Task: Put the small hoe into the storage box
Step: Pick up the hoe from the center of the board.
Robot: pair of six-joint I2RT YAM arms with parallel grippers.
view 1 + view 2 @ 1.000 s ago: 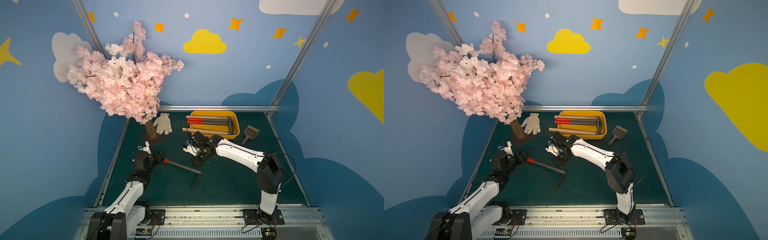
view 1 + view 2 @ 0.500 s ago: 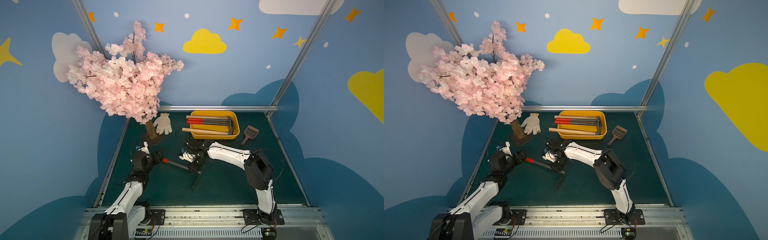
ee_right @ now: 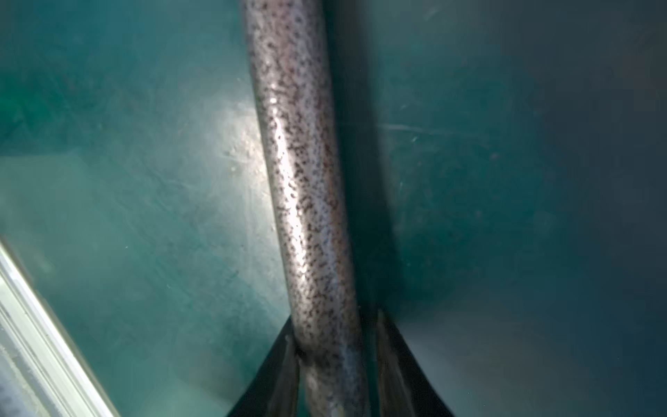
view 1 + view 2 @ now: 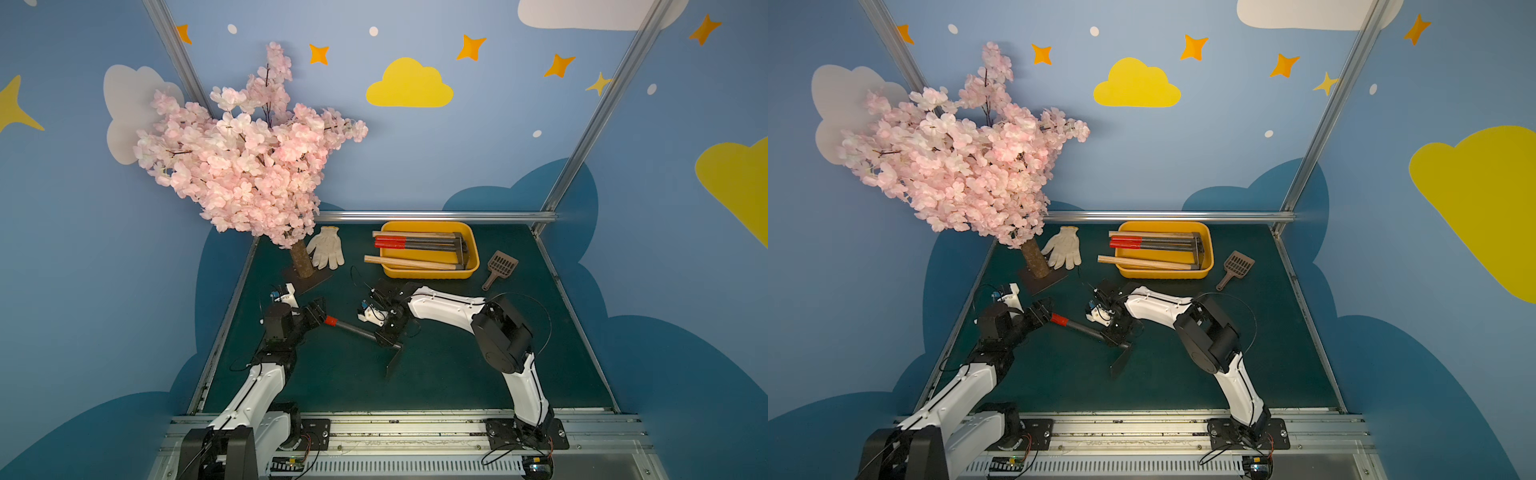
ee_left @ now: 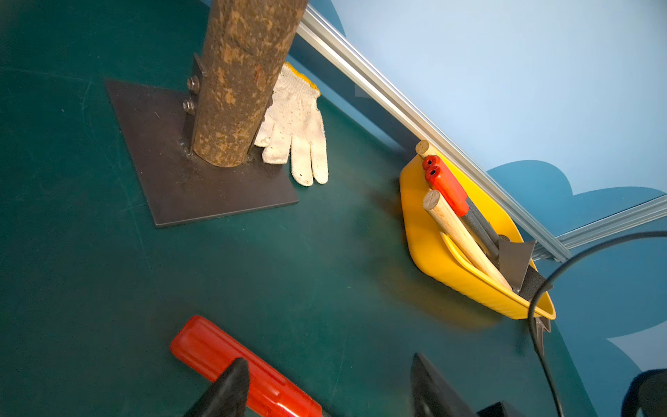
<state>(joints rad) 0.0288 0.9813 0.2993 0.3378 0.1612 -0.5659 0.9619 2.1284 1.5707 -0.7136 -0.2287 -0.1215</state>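
- Hoe [image 4: 353,330] lies flat on mat [image 4: 316,374], on the near side of box [image 4: 428,273] and apart from it.
- Right gripper [image 4: 385,338] pinches its grey shaft by the blade.
- Left gripper [image 4: 319,311] is spread wide at the red grip end. One finger [image 5: 231,386] sits over the grip, no squeeze.
- Box holds other tools [image 4: 419,243].

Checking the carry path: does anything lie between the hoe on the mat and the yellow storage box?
Nothing lies on the mat between the small hoe and the storage box; only the right arm itself spans that stretch. The box already holds four hoes.
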